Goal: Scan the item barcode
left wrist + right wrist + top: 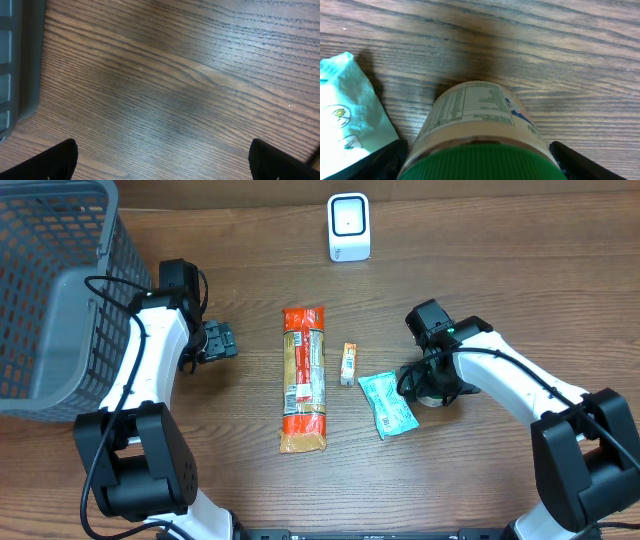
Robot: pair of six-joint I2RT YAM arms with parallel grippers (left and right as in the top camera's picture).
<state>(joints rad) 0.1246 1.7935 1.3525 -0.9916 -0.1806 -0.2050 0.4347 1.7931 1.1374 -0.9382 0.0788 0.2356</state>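
Note:
A jar (470,107) with a green ribbed lid and a cream label stands upright on the wood table, its printed nutrition panel on its side; no barcode shows on it. My right gripper (477,162) is shut on the jar, with one black finger (387,162) against each side just below the lid. From overhead the right gripper (433,385) covers most of the jar. The white scanner (349,227) stands at the back centre. My left gripper (162,157) hangs open over bare wood near the basket, seen overhead as the left gripper (215,341).
A grey mesh basket (50,290) fills the far left. A long orange package (304,380), a small orange packet (348,364) and a teal pouch (387,403) lie mid-table; the teal pouch (347,110) lies just left of the jar.

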